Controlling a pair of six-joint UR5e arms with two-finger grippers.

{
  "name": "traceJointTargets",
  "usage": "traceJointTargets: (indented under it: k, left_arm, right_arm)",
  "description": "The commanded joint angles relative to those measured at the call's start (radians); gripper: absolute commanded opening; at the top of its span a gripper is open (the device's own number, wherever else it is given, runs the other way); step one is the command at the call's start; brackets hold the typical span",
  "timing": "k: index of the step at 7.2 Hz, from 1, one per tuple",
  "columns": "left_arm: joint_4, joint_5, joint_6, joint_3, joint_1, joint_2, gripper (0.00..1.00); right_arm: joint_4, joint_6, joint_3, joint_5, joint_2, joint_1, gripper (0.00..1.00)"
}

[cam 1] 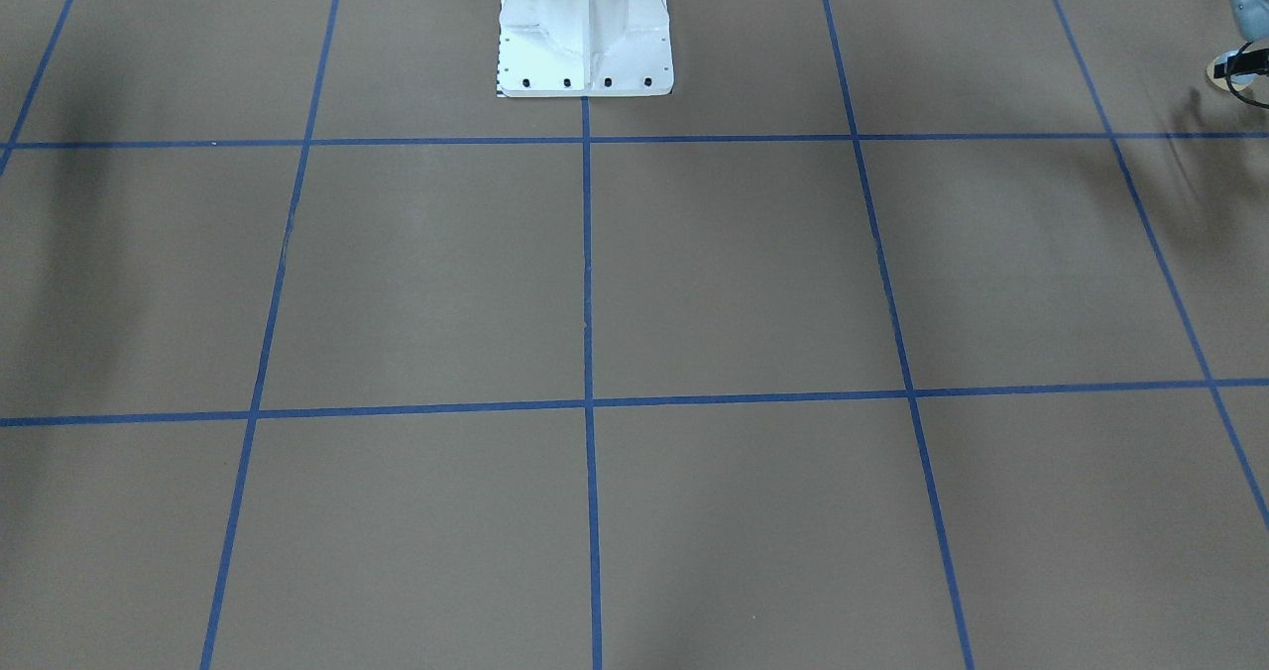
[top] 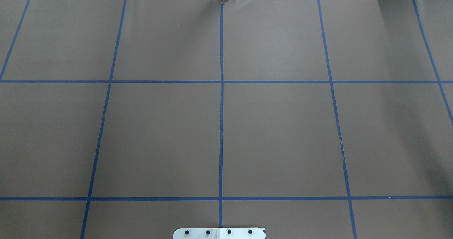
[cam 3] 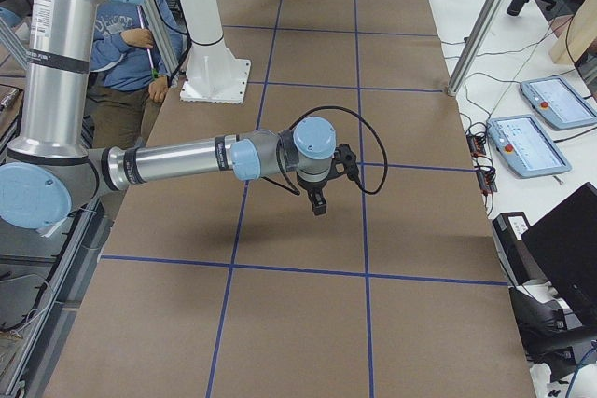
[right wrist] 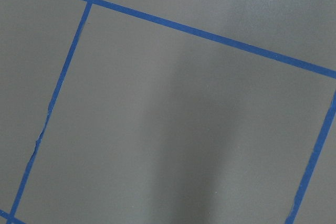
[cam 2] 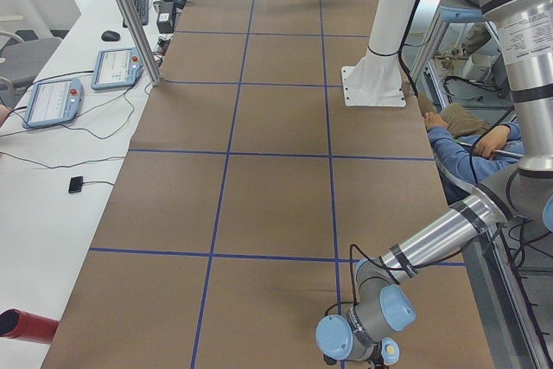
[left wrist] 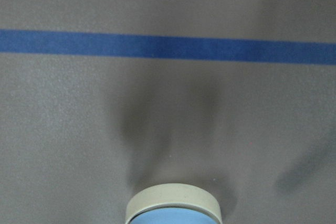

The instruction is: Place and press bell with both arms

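Bell [left wrist: 173, 205] low in your left wrist view, near blue tape [left wrist: 168, 45] on worktop [left wrist: 63, 129], left tool [cam 1: 1241, 60] at worktop's end, right tool [cam 3: 318, 200] above mid-worktop, both tools open.

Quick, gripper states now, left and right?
Left gripper: open; the bell sits close under its camera.
Right gripper: open; shows in the side view.
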Motion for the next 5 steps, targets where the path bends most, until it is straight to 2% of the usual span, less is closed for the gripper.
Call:
traceJointTargets:
  k: [1, 5]
  left_arm:
    - [-0.002, -0.003, -0.006, 0.017, 0.003, -0.011, 0.99]
    - [-0.003, -0.009, -0.007, 0.042, 0.003, -0.011, 0.99]
  right_arm:
    - [0.006, 0.001, 0.001, 0.000, 0.001, -0.003, 1.00]
    - [0.006, -0.001, 0.001, 0.001, -0.001, -0.006, 1.00]
